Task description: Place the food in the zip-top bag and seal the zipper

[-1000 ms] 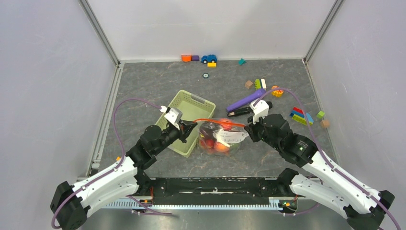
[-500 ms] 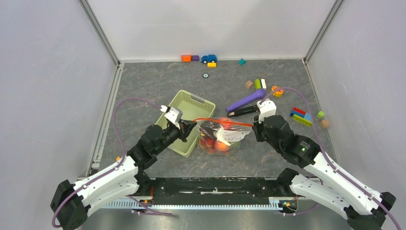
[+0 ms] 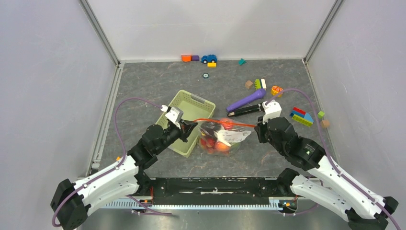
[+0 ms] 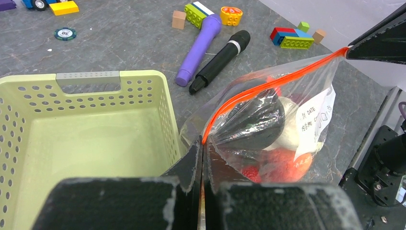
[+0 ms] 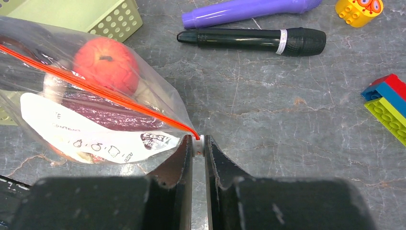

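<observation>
While the left gripper [image 4: 201, 146] pinches one end of the zipper [image 4: 275, 85] and the right gripper [image 5: 198, 143] pinches the other, the clear bag [image 3: 225, 139] (food [image 4: 253, 117] inside, a red apple [image 5: 104, 61] uppermost) hangs taut between them, just beside the green basket [image 4: 88, 77]

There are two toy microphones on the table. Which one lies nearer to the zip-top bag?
The black microphone with the silver ring. It lies between the purple microphone and the zip-top bag, so the purple one is farther away.
</observation>
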Controlling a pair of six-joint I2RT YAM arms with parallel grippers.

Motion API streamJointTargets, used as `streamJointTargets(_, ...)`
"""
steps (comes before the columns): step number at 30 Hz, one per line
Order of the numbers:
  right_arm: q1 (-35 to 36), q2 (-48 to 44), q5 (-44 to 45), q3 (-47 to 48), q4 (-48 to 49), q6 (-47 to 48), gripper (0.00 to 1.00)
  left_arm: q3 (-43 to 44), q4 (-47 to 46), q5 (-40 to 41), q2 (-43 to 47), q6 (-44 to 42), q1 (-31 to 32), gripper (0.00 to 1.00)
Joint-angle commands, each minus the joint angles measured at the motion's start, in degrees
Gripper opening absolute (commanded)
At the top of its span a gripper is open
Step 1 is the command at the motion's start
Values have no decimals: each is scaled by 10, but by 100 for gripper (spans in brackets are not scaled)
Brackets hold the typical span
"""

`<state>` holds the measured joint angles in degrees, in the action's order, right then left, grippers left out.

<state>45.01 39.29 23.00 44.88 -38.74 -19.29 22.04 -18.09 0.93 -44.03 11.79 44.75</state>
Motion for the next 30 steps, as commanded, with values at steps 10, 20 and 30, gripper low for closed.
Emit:
streamJointTargets(10,-6,-30,94,21,-78,-5,0,28,23,17,-33,-2,-10,2)
streamJointTargets(20,-6,-24,80,11,-65,-1,0,66,7,-38,-78,5,-10,100)
streamJointTargets(30,-6,15,142,7,-46,-18,0,69,42,-53,18,33,-10,100)
